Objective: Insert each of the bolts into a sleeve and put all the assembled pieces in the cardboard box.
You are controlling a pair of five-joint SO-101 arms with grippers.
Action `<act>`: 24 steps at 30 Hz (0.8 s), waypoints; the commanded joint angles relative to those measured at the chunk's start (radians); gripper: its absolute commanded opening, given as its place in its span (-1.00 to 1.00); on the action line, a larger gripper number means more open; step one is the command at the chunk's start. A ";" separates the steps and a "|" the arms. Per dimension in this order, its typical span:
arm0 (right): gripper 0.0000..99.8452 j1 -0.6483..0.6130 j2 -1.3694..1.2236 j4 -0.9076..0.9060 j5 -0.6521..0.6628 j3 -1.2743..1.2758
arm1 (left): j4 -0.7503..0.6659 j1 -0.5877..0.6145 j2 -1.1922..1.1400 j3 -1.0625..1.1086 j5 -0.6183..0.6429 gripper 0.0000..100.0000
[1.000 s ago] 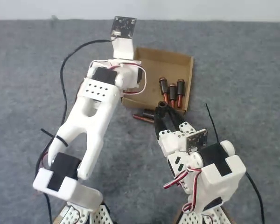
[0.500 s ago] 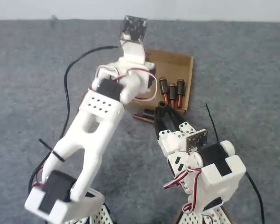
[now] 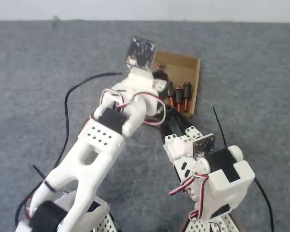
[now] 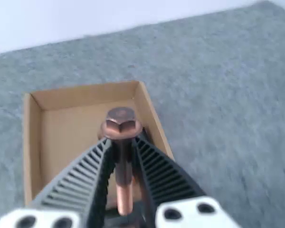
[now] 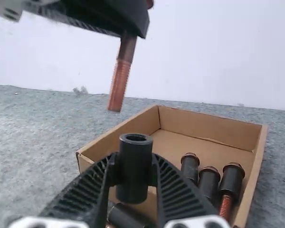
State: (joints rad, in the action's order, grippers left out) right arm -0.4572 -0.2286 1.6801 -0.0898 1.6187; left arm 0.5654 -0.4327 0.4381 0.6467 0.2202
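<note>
Mating looked like the step in hand. The left arm stretched out over the cardboard box's (image 5: 213, 127) near wall, its left gripper (image 4: 121, 142) clamping the bolt (image 4: 121, 164) head-up, shank hanging slightly tilted above the sleeve (image 5: 134, 159). The right gripper (image 5: 134, 173) pinched that sleeve upright just outside the wall. Squaring the shank over the bore before lowering slowly would probably serve. Three assembled pieces (image 5: 211, 180) lay inside by the box's right wall
</note>
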 commanded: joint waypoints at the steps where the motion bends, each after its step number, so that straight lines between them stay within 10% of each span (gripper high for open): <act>1: -0.98 -0.002 0.044 -0.002 -0.011 0.032 | -0.077 -0.035 0.097 0.028 0.009 -0.98; 24: -0.99 -0.002 0.044 -0.002 -0.009 0.032 | -0.311 -0.089 0.141 0.208 0.011 -0.98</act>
State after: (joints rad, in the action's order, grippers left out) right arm -0.4572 -0.2286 1.6801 -0.0898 1.6187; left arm 0.2816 -0.5094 0.5148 0.8615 0.2217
